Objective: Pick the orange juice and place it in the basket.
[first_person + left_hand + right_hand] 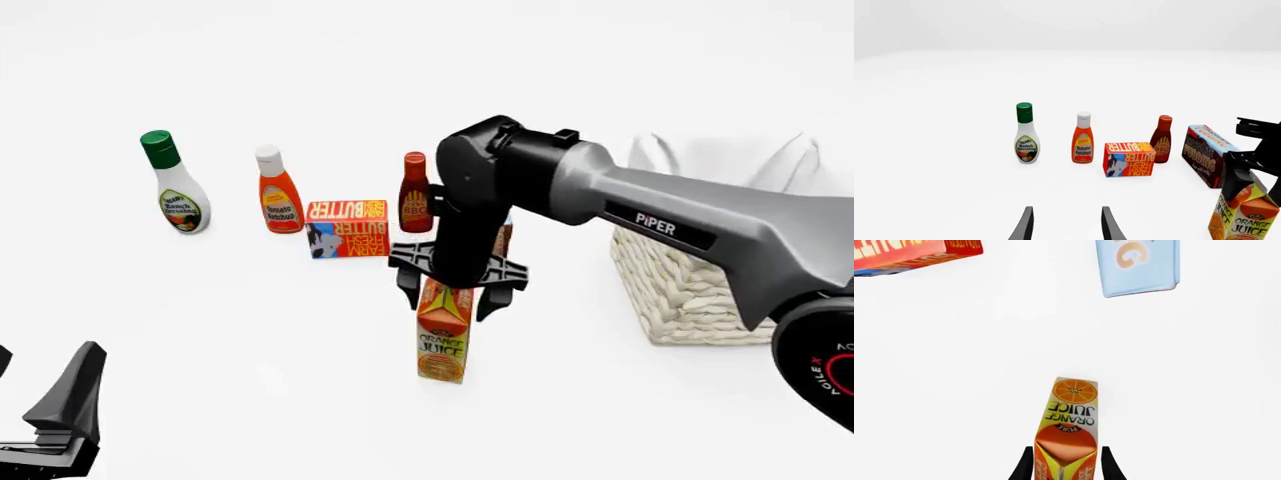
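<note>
Near the middle of the white surface [267,330], the orange juice [445,335] stands upright, its gabled top between the two fingers of the right end effector [454,297], which reaches straight down over it from the right arm [694,225]. From the right wrist view the fingers [1025,466] sit just beside the carton's top on either side, close against it, though whether they actually press it cannot be told; the carton's base appears to rest on the surface in the front view. The basket [674,285] sits to the right of the carton, well apart from it, partly hidden behind the right arm, with its white cloth lining rising above the woven wall. Behind the carton runs a row of other goods: a ranch dressing bottle [175,185] with a green cap farthest left, then a ketchup bottle [278,192] with a white cap, a butter box [347,228] lying flat, and a dark red sauce bottle [415,195] just beside the butter box. A chocolate pudding box [1207,155] lies near the carton in the left wrist view. The left end effector [60,415] hangs low at the near left corner, far from everything, its fingers [1024,225] spread apart and gripping nothing.
</note>
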### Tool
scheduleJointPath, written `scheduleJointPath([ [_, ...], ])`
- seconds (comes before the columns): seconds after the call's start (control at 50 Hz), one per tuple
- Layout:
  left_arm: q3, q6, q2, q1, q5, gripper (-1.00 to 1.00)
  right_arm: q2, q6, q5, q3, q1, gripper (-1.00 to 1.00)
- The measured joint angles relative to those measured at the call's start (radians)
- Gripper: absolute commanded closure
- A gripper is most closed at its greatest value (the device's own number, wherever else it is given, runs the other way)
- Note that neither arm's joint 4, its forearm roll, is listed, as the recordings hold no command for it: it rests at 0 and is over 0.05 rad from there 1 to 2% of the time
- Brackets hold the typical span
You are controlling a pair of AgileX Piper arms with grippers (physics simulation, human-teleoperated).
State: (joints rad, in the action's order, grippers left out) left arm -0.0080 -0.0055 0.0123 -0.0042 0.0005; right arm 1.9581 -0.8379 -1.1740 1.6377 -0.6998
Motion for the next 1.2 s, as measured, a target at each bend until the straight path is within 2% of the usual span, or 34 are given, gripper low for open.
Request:
scheduleJointPath([
  [0.28, 0.0, 0.0, 0.0, 0.0, 0.0, -1.0, 0.001, 0.002, 0.021, -0.016, 0.002, -1.0],
  [0.3, 0.0, 0.0, 0.0, 0.0, 0.0, -1.0, 0.001, 0.003, 0.022, -0.016, 0.002, 1.0],
  [0.76, 0.0, 0.0, 0.0, 0.0, 0.0, -1.0, 0.016, 0.059, -0.011, 0.022, 0.027, 1.0],
  [1.2, 0.0, 0.0, 0.0, 0.0, 0.0, -1.0, -0.041, 0.029, -0.046, 0.017, -0.019, 1.0],
])
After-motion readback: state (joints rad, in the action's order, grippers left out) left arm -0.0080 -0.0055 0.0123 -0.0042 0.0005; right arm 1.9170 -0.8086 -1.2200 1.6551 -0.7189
